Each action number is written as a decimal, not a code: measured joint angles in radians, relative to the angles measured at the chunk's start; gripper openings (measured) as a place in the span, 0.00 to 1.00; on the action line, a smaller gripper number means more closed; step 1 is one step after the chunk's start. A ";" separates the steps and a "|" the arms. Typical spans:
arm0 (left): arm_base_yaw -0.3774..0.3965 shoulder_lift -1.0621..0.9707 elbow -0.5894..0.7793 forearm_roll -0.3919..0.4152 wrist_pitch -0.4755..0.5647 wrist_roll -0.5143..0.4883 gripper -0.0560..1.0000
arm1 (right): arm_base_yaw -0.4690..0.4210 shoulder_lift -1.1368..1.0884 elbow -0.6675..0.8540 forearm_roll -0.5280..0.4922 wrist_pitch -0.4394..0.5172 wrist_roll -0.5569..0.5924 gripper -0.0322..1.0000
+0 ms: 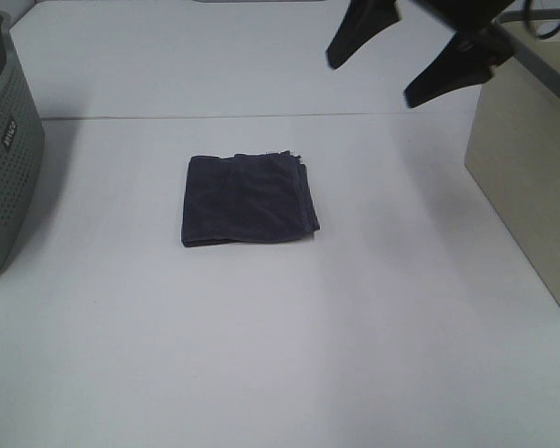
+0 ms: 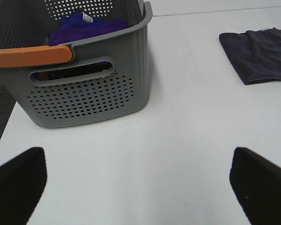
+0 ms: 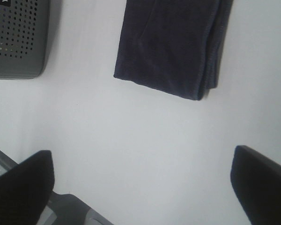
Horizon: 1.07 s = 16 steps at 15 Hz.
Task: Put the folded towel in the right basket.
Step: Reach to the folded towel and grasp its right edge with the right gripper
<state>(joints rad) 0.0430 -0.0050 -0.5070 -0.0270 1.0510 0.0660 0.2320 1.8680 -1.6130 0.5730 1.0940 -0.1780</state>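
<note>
A dark navy folded towel (image 1: 248, 200) lies flat on the white table, near the middle. It also shows in the left wrist view (image 2: 260, 55) and the right wrist view (image 3: 173, 44). The right basket (image 1: 532, 159) is a beige box at the right edge. My right gripper (image 1: 406, 51) is open and empty, high above the table, up and to the right of the towel and next to the beige basket. My left gripper (image 2: 140, 180) is open and empty, out of the exterior view, high over the table near the grey basket.
A grey perforated basket (image 1: 5, 140) with an orange handle (image 2: 30, 55) stands at the left edge and holds purple cloth (image 2: 91, 26). The white table (image 1: 280, 355) extends forward from the towel.
</note>
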 joint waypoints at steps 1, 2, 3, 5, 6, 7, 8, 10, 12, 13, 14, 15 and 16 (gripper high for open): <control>0.000 0.000 0.000 0.000 0.000 0.000 0.99 | 0.002 0.053 -0.028 0.020 -0.003 -0.013 0.98; 0.000 0.000 0.000 0.000 0.000 0.000 0.99 | 0.002 0.150 -0.079 0.047 -0.008 -0.032 0.98; 0.000 0.000 0.000 0.000 0.000 0.000 0.99 | 0.002 0.229 -0.130 0.060 -0.013 -0.043 0.98; 0.000 0.000 0.000 0.000 0.000 0.000 0.99 | 0.002 0.373 -0.239 0.070 -0.030 -0.048 0.98; 0.000 0.000 0.000 0.000 0.000 0.000 0.99 | 0.002 0.440 -0.282 0.075 -0.030 -0.048 0.98; 0.000 0.000 0.000 0.000 0.000 0.000 0.99 | 0.002 0.537 -0.345 0.075 -0.036 -0.048 0.98; 0.000 0.000 0.000 0.000 0.000 0.000 0.99 | 0.002 0.568 -0.365 0.075 -0.059 -0.049 0.98; 0.000 0.000 0.000 0.000 0.000 0.000 0.99 | 0.002 0.601 -0.374 0.072 -0.107 -0.049 0.98; 0.000 0.000 0.000 0.000 0.000 0.000 0.99 | 0.002 0.631 -0.375 0.067 -0.163 -0.049 0.98; 0.000 0.000 0.000 0.000 0.000 0.000 0.99 | 0.002 0.636 -0.377 0.076 -0.179 -0.048 0.98; 0.000 0.000 0.000 0.000 0.000 0.000 0.99 | 0.006 0.649 -0.384 0.093 -0.188 -0.041 0.97; 0.000 0.000 0.000 0.000 0.000 0.000 0.99 | 0.012 0.653 -0.386 0.096 -0.189 -0.036 0.96; 0.000 0.000 0.000 0.000 0.000 0.000 0.99 | 0.029 0.664 -0.390 0.109 -0.200 -0.020 0.94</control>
<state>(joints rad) 0.0430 -0.0050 -0.5070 -0.0270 1.0510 0.0660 0.2610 2.5320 -2.0030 0.6820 0.8940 -0.1980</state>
